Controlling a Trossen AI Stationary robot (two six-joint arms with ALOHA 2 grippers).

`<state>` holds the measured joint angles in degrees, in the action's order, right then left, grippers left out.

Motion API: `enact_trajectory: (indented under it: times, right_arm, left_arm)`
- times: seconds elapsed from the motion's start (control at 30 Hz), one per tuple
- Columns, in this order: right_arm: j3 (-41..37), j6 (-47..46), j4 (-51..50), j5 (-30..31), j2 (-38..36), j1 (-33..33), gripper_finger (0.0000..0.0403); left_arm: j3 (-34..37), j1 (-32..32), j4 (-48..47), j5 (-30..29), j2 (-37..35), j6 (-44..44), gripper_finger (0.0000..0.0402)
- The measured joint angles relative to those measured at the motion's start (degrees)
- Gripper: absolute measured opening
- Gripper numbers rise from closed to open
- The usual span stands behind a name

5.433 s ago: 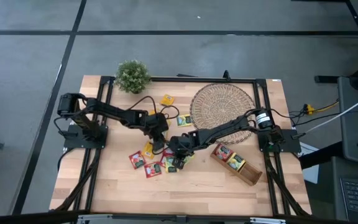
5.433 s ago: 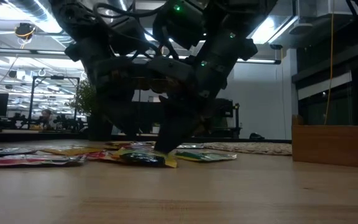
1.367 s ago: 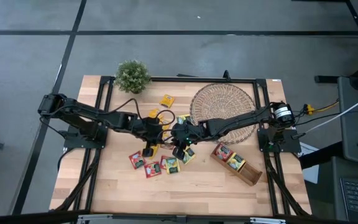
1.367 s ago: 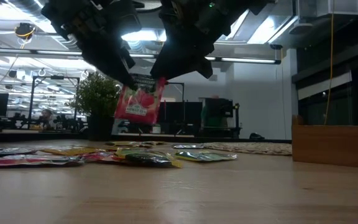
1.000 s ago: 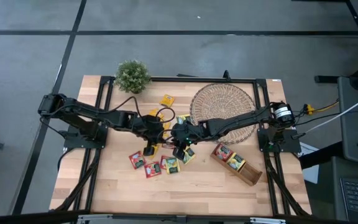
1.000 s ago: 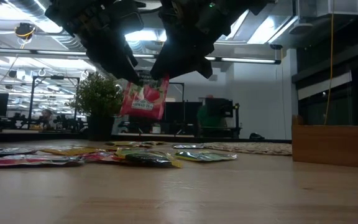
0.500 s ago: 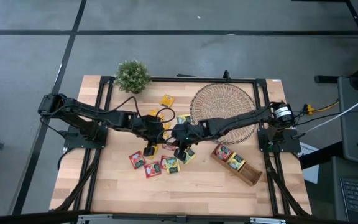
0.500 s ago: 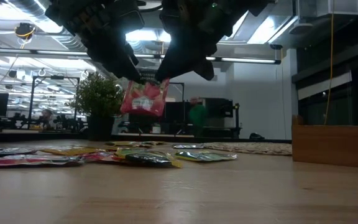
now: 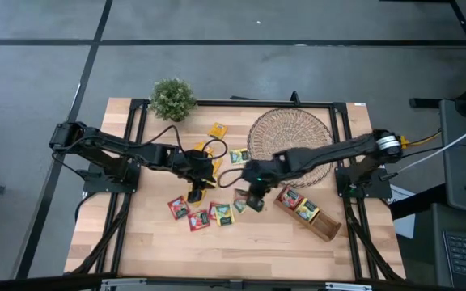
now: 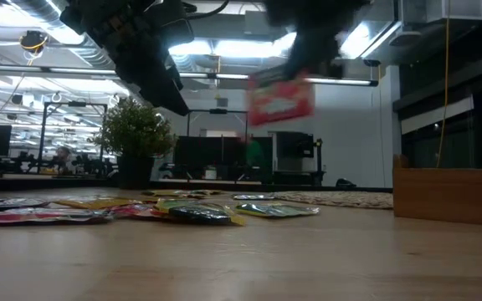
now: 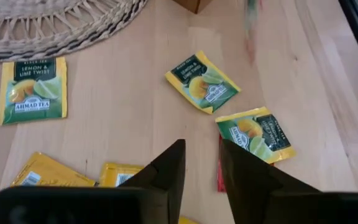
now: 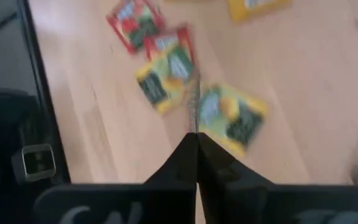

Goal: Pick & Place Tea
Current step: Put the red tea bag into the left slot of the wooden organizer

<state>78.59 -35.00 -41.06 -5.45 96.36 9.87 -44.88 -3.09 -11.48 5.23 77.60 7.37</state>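
On the light wooden slatted table [image 9: 265, 242], the round woven straw mat [image 9: 290, 137] lies at the far side and the long brown wooden compartment tray [image 9: 318, 225] lies near the right arm's base. The right gripper [image 9: 254, 194] hangs between the scattered sachets and that tray, its fingers clamped on a red square tea-bag sachet [image 10: 281, 99] held up in the air. The left gripper [image 9: 196, 191] hovers above the scattered yellow, red and green sachets [image 9: 202, 215], fingers slightly parted and empty.

Red sachet [image 10: 281, 101]; green-yellow sachets [image 11: 204, 81]; tan woven mat [image 9: 290, 137].
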Motion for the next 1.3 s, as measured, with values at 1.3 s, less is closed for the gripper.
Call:
enact_trajectory:
  times: [1.3]
  right_arm:
    - [-15.92,-50.11,-19.48,22.4,-6.74,19.65,0.0002]
  left_arm:
    - [0.0,-0.28,-0.27,-0.04,0.0,-0.62,0.01]
